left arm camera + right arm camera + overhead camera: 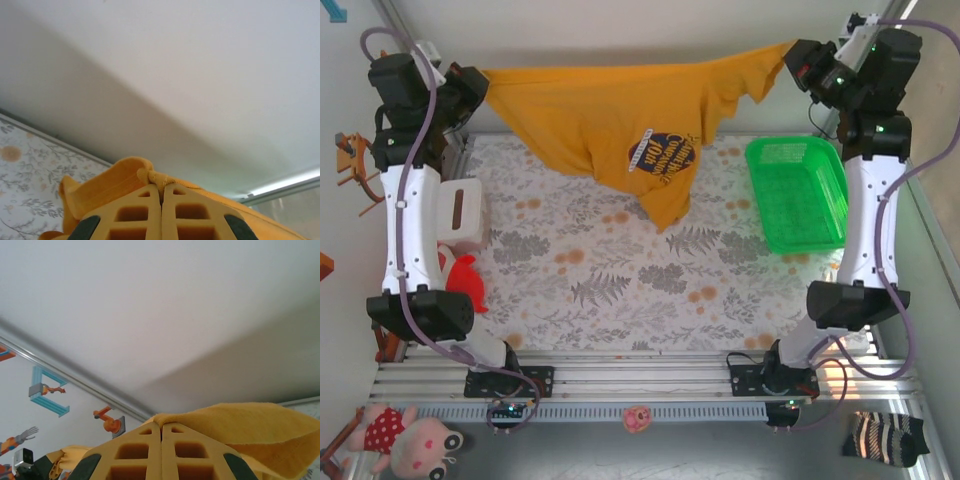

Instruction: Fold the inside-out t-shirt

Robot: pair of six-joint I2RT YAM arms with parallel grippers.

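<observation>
**Shirt held aloft between two closed grippers**

Count of items: one inside-out t-shirt (610,120), two grippers, one green basket (790,141), one white block (460,212), one striped sock (885,436).

The t-shirt hangs in the air above the far half of the table (620,290). Its upper edge is stretched from the left gripper (480,90) to the right gripper (798,62). The left gripper's jaws are pressed together on one end of the fabric, and the left wrist view shows a bunched hem pinched at the fingertips. The right gripper's jaws are likewise clamped on the other end, and in the right wrist view the cloth spreads to the right from the tips.

The fabric is mustard yellow. It sags from the taut upper edge into one tapering point near the table centre; whether that point touches the floral surface cannot be told. One dark oval print (663,155) with yellow lettering faces upward, right of the shirt's middle.

The basket sits on the table, just beside the right arm and apart from the shirt.
</observation>
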